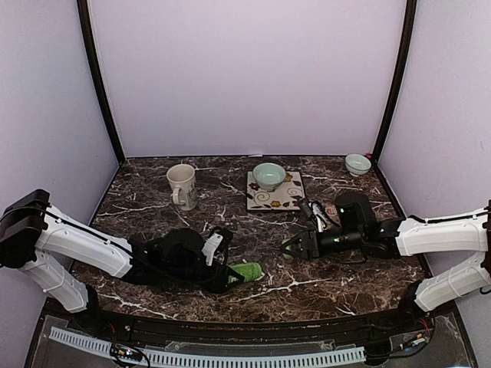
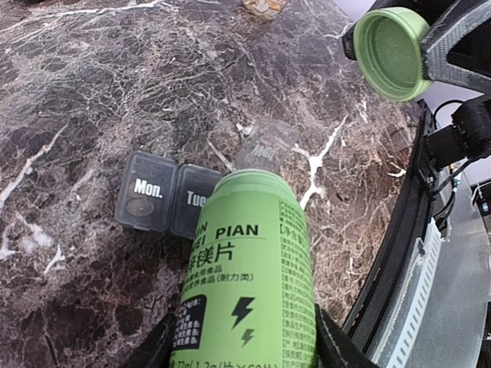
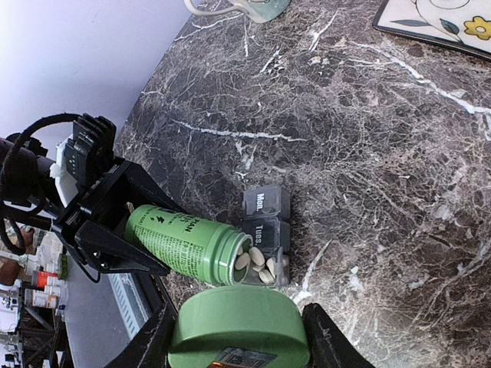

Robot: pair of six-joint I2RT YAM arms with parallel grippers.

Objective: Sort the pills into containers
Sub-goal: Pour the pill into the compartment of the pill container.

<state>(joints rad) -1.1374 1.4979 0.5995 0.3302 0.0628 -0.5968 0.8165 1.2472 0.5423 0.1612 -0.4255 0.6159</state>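
While the left gripper point(image 2: 244, 346) clamps the pill bottle point(image 2: 249, 253) mid-body, its pills point(image 3: 257, 264) look light, skittish. The right gripper point(image 3: 238, 346) pinches the cap point(image 2: 391, 52).

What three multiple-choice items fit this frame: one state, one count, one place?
1. The green bottle in the left fingers is: A upright B tipped, mouth at the pill organiser C lying loose
2. Organiser lids open: A one B none C three
3. The green cap is: A on the bottle B in the organiser C between the right fingers
Key: B, pills crowd its mouth over the end compartment; A, only the end lid stands up; C, the fingers flank it.
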